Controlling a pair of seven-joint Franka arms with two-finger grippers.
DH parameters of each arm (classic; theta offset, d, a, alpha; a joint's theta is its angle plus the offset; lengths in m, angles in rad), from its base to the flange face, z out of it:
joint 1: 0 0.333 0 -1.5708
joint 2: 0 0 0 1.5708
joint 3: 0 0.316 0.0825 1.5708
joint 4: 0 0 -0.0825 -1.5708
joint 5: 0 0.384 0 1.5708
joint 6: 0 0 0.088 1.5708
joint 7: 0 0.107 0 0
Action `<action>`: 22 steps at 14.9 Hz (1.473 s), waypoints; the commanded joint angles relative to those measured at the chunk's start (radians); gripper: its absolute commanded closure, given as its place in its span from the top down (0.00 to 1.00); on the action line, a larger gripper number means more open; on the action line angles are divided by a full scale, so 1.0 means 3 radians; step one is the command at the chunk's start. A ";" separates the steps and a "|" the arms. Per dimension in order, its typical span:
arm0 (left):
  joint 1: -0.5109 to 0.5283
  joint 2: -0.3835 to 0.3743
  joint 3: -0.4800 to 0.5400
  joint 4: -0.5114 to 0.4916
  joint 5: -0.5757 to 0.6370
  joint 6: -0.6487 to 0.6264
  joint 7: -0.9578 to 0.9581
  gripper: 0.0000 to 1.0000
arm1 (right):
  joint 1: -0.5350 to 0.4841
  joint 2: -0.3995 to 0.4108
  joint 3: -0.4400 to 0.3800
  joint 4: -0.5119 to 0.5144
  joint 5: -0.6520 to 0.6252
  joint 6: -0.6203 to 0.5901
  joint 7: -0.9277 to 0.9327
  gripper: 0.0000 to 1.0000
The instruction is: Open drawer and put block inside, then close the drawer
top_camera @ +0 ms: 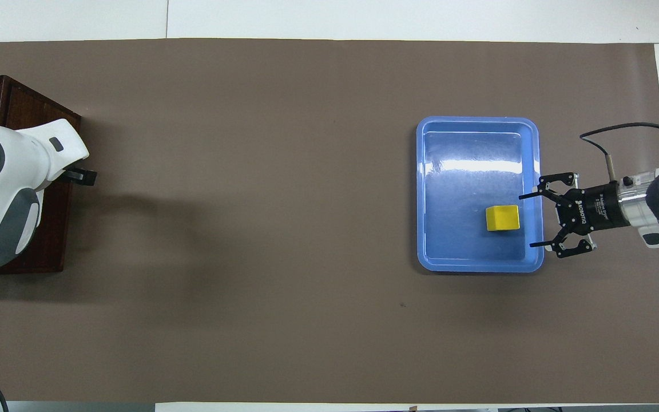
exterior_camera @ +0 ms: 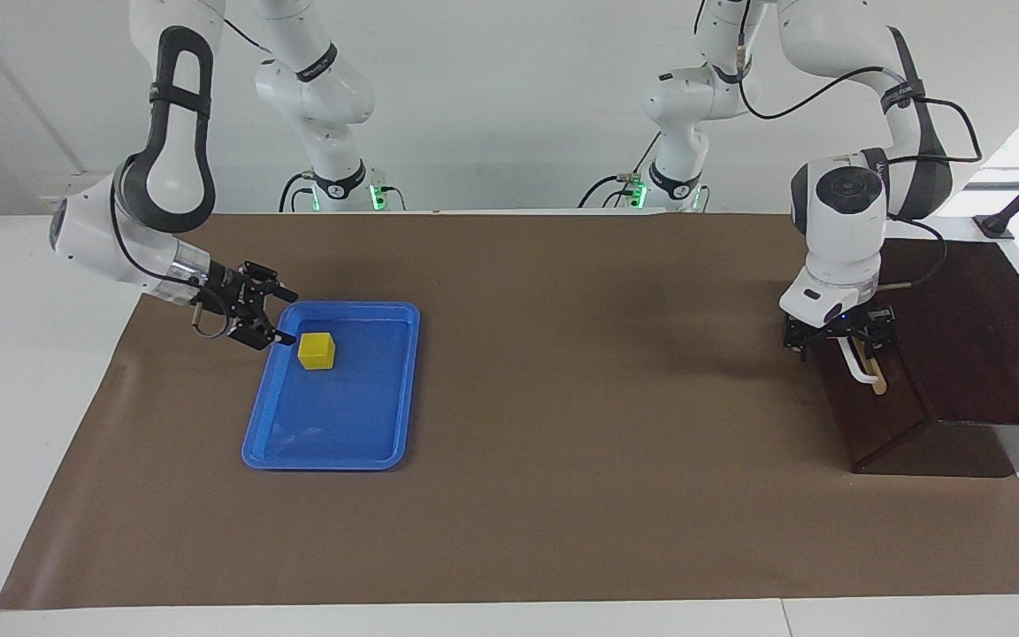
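1. My right gripper hangs over the rim of the blue tray, at the edge toward the right arm's end of the table. Its fingers stand wide apart and hold nothing.
2. The block lies inside the tray, in the half nearer to the robots, just beside my right fingertips but apart from them.
3. Nothing stands between my right gripper and the block except the low rim of the tray.
4. My left gripper is down at the front of the drawer, at the left arm's end of the table, close to the white handle. Its fingers are open; I cannot tell if they touch the handle.
5. The drawer front sits flush in the dark wooden box, so the drawer is closed.
6. In the overhead view my left arm covers most of the box.
7. The brown mat between tray and box is wide and bare, with free room for moving.
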 commanded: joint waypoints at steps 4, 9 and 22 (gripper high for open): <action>-0.0337 0.0034 -0.0023 -0.0073 0.0049 0.0089 -0.0618 1.00 | -0.0053 0.0349 0.0035 0.0172 0.0163 0.0040 -0.0326 1.00; -0.0834 0.0034 -0.0023 0.0055 -0.0196 -0.0208 -0.1069 1.00 | -0.0042 0.0446 0.0035 0.0187 0.0265 0.0122 -0.0479 1.00; -0.0952 0.0259 -0.0018 0.0965 -0.0645 -0.1118 -0.1125 1.00 | -0.0037 0.0447 0.0029 0.0146 0.0260 0.0198 -0.0562 1.00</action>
